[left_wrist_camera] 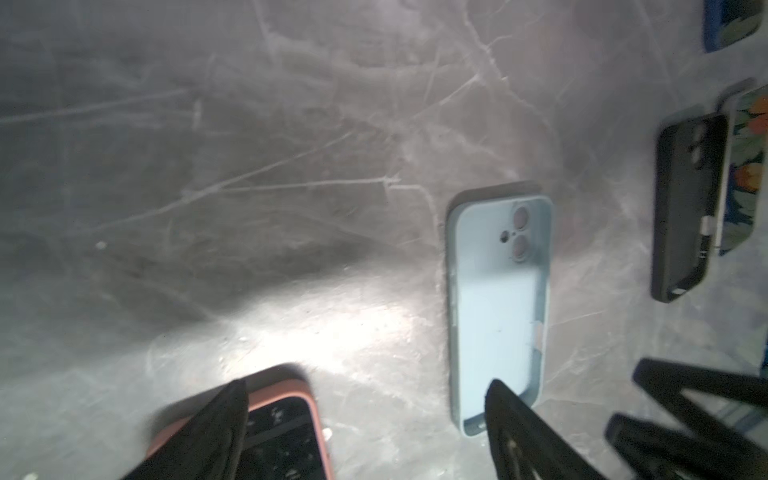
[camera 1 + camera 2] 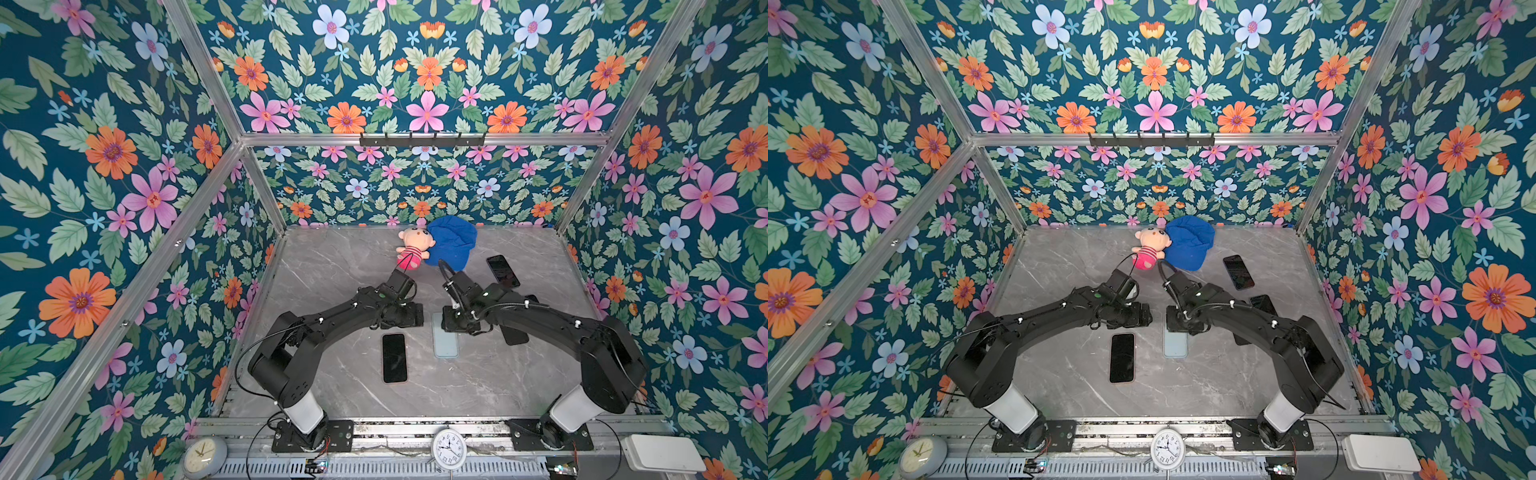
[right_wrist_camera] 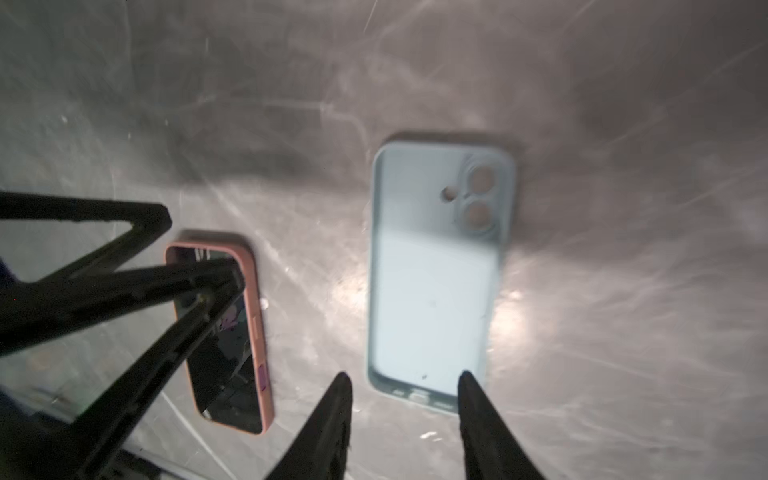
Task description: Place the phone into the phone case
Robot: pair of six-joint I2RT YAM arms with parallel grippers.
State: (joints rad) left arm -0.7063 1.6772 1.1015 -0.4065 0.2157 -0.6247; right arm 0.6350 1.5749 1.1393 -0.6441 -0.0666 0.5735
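Observation:
An empty light blue phone case (image 2: 445, 338) (image 2: 1175, 343) lies open side up in the middle of the marble table, also clear in the wrist views (image 1: 494, 291) (image 3: 434, 291). To its left lies a phone with a salmon-pink rim (image 2: 394, 357) (image 2: 1122, 357) (image 1: 282, 436) (image 3: 232, 374), screen up. My left gripper (image 1: 365, 388) hangs open over the gap between phone and case, holding nothing. My right gripper (image 3: 404, 376) is open above the case's far end, with nothing between its fingers. In both top views the arms hide the grippers' tips.
A black case (image 2: 515, 336) (image 1: 685, 208) lies right of the blue case, partly under my right arm. A dark phone (image 2: 503, 271) lies at the back right. A plush doll (image 2: 411, 247) and a blue cap (image 2: 451, 241) lie by the back wall.

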